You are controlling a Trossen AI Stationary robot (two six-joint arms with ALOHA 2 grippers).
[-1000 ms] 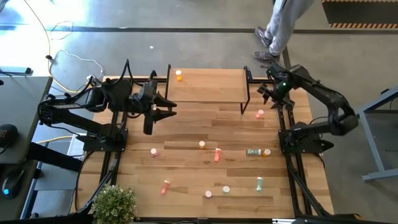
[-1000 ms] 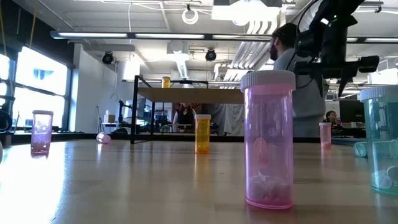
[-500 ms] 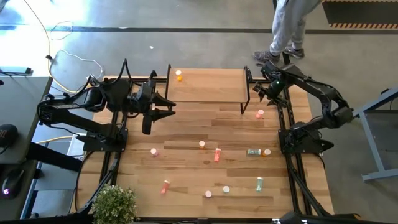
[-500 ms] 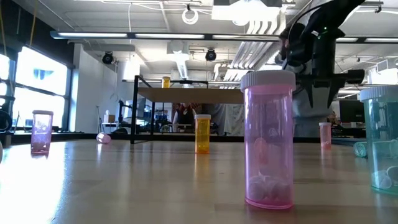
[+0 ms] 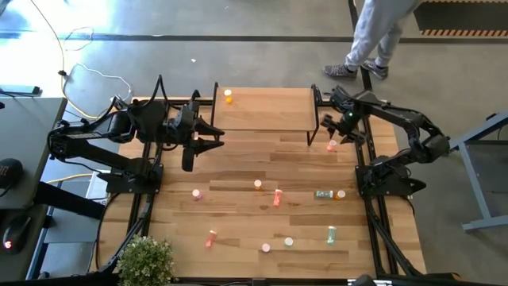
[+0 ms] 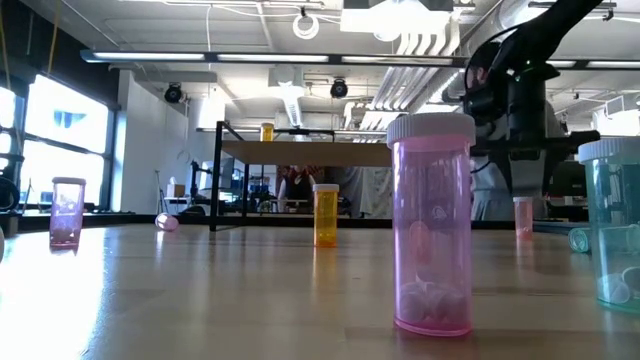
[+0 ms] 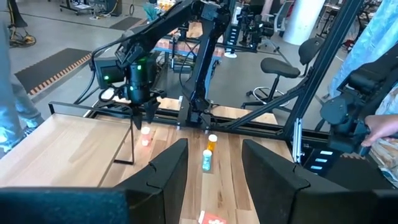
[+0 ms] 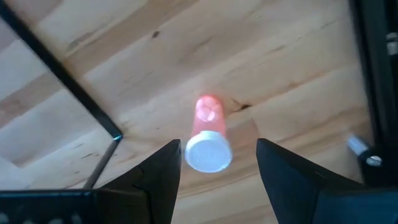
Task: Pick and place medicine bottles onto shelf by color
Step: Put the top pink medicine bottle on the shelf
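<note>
Right wrist view shows the right claw (image 8: 214, 171) spread open directly above an upright pink bottle (image 8: 208, 134) beside the shelf's (image 5: 262, 110) leg. Left claw (image 5: 213, 133) waits open near the table's (image 5: 238, 230) left edge.

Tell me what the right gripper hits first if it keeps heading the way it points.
Most likely the pink bottle standing beside the shelf leg: the right gripper, jaws open, points down at its pale cap.
</note>
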